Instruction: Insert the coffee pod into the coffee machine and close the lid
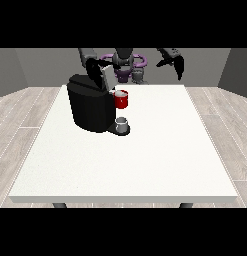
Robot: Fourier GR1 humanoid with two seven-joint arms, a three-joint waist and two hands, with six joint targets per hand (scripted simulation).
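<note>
Wood-plank flooring and grey walls surround my large white table point(145, 165), whose near half lies bare toward the camera.

Item: a small grey thing point(122, 125), sitting on the black drip base at the foot of the coffee machine point(90, 107). It may be a cup or the pod; I cannot tell which, so I do not count it as the coffee pod. The pod itself shows nowhere plainly, and I give it no place.

Item: the coffee machine, black, standing on the table's left part as the view shows it, its spout side turned toward the table's middle, probably so both my arms can reach it.

Item: a red thing at the machine point(121, 99), just under the brew head and above the grey thing.

Item: the machine's lid point(106, 76), pale and tilted upward, judged not yet closed.

Item: my hand at the view's left point(93, 66), dark, right at the raised lid, apparently placed to work it. Whether its fingers are curled or straight I cannot tell.

Item: my hand at the view's right point(174, 61), raised over the far table edge, well apart from the machine, fingers hanging relaxed and spread, holding nothing; I judge it idle.
</note>
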